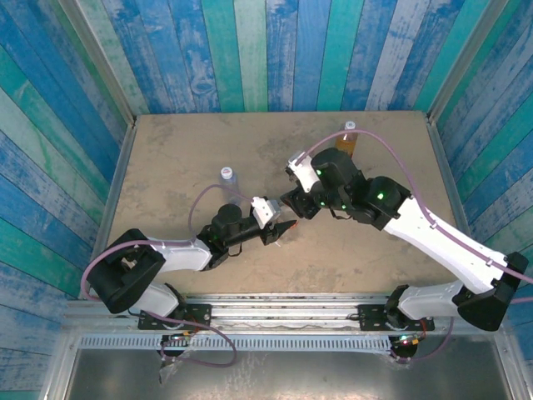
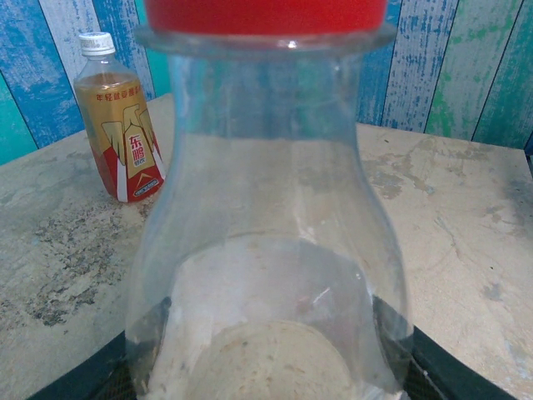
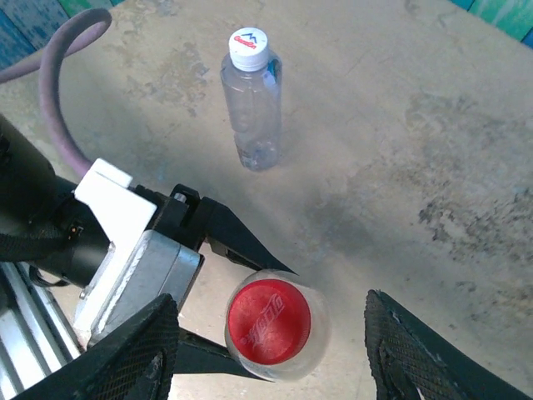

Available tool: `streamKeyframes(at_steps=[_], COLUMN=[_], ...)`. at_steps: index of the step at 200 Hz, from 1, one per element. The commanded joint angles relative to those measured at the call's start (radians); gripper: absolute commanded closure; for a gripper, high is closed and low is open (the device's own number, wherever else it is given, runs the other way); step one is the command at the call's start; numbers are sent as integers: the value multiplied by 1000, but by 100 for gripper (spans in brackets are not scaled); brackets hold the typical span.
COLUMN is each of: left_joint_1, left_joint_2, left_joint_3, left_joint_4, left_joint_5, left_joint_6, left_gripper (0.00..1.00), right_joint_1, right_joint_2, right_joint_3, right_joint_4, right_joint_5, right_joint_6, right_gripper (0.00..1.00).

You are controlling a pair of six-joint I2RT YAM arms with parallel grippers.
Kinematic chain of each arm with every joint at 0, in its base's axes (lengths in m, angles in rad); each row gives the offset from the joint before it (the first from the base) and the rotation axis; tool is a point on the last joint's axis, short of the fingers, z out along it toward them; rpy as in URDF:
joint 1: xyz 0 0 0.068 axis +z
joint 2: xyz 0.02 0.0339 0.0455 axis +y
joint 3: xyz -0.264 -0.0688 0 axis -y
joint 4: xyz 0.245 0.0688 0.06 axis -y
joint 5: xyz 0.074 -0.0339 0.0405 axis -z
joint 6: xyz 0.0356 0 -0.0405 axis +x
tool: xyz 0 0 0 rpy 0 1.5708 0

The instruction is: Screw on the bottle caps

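A clear bottle point(image 2: 266, 208) with a bright red cap point(image 3: 269, 321) on its neck is held upright in the air above the table's middle. My left gripper point(image 2: 275, 358) is shut on its lower body, its black fingers point(image 3: 241, 242) on either side of it. My right gripper point(image 3: 271, 307) hangs right above the red cap, open; both pads point(image 3: 133, 350) stand well clear of the cap. In the top view the two grippers meet at the bottle point(image 1: 285, 228). An amber bottle point(image 2: 121, 125) with an orange label and a clear bluish bottle point(image 3: 252, 100) each carry a white cap.
The amber bottle point(image 1: 350, 137) stands at the back right of the tan table point(image 1: 183, 150). The bluish bottle point(image 1: 226, 175) stands just behind the left arm. Blue-green plank walls close in three sides. A purple cable point(image 3: 58, 75) loops near the left arm.
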Motion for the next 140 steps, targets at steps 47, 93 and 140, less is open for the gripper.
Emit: streamKeyframes(at_steps=[47,93,140], left_joint_1=[-1,-2,-3], left_joint_2=[36,36,33], left_joint_3=[-38,-41,-42], left_joint_4=[-147,-147,-147], left_joint_5=[3,2,0], left_joint_6=[4,4,6], left_gripper=[43,43,43], right_joint_1=[60,74,79], right_joint_2=[27,52,68], right_joint_3=[0,9,17], right_joint_4=[-33,-47,-57], right_joint_5=[117,132,130], right_joint_6=[-137,-150,-153], right_gripper=[37,42,48])
